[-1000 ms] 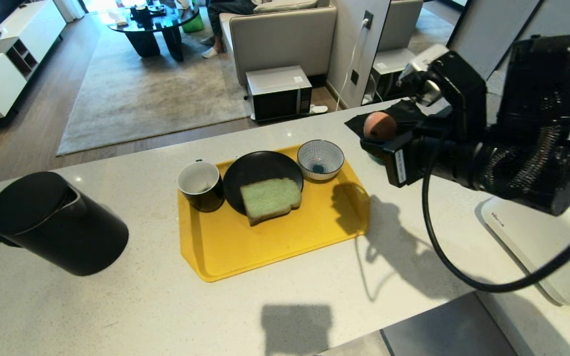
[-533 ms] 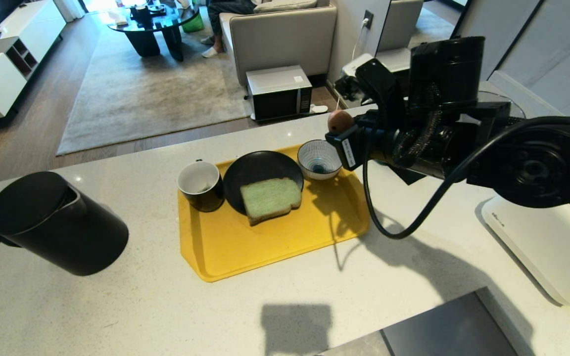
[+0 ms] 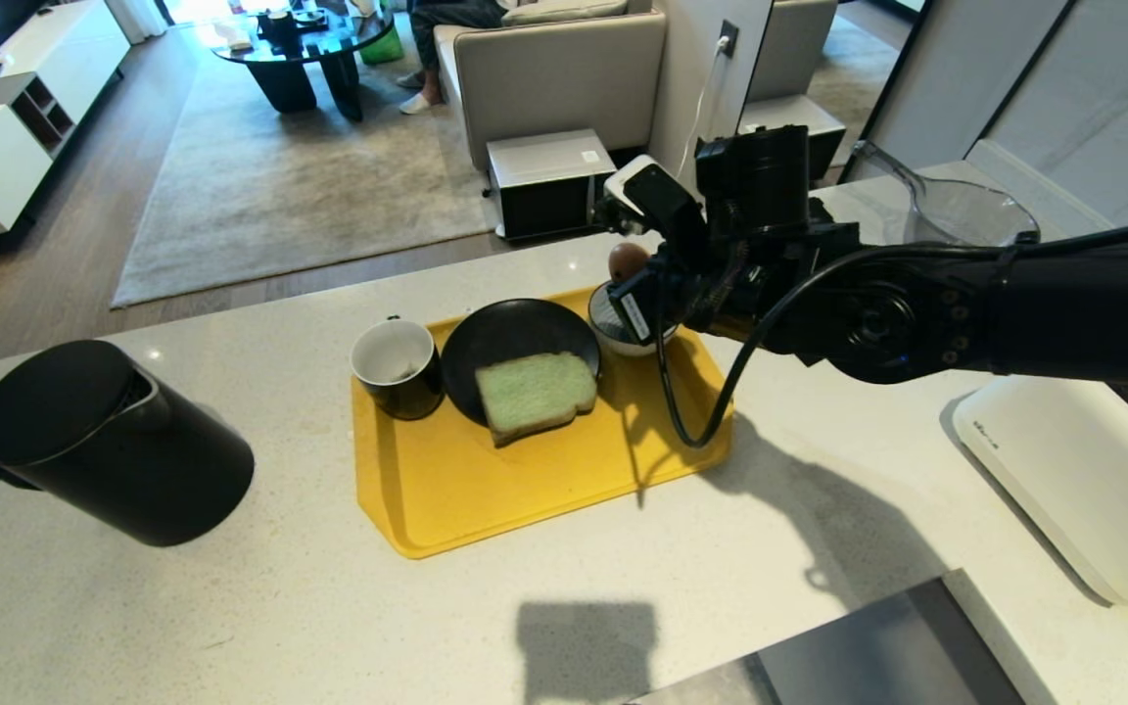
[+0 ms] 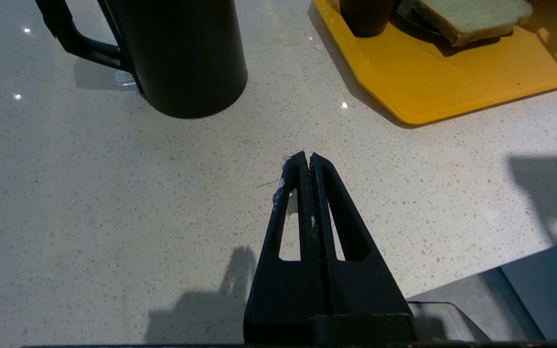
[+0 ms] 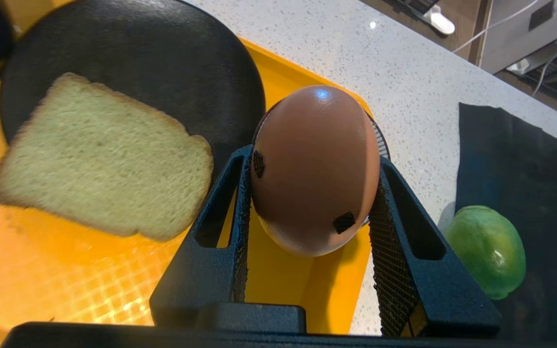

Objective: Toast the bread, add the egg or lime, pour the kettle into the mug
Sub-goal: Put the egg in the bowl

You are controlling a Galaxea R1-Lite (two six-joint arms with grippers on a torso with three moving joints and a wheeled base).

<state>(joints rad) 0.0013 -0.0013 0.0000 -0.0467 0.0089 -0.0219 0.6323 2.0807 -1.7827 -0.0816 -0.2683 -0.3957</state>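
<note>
While the right gripper (image 5: 310, 193) hangs over the tray's (image 3: 486, 509) far right corner, its fingers (image 5: 220, 232) are clamped on the egg (image 5: 315, 169), one to each side of the shell.

Egg: pinkish-brown, two small dark marks on the shell, held above the bowl (image 3: 613, 333), which sits on the tray's far right corner and is mostly hidden by the gripper.

Tray: yellow, lying on a pale speckled counter (image 3: 231, 607).

Plate (image 3: 515, 338): black, round, on the tray between the mug and the bowl.

Bread (image 3: 535, 394): one pale green slice with brown crust, lying half on the plate's near edge and half on the tray.

Mug (image 3: 396, 367): black outside, white inside, upright at the tray's far left corner, beside the plate.

Kettle (image 3: 94, 441): matte black, lid on, standing on the counter well left of the tray.

Lime (image 5: 486, 251): green, resting on a dark cloth (image 5: 539, 193) on the counter right of the tray.

Left gripper (image 4: 307, 162): fingers pressed together, holding nothing, above bare counter near the kettle and left of the tray's near corner.

White appliance (image 3: 1083, 490): on the counter far right of the tray; small lettering on its edge, too small to read.

White label (image 3: 634, 315): on the right gripper's body, print too small to read.
</note>
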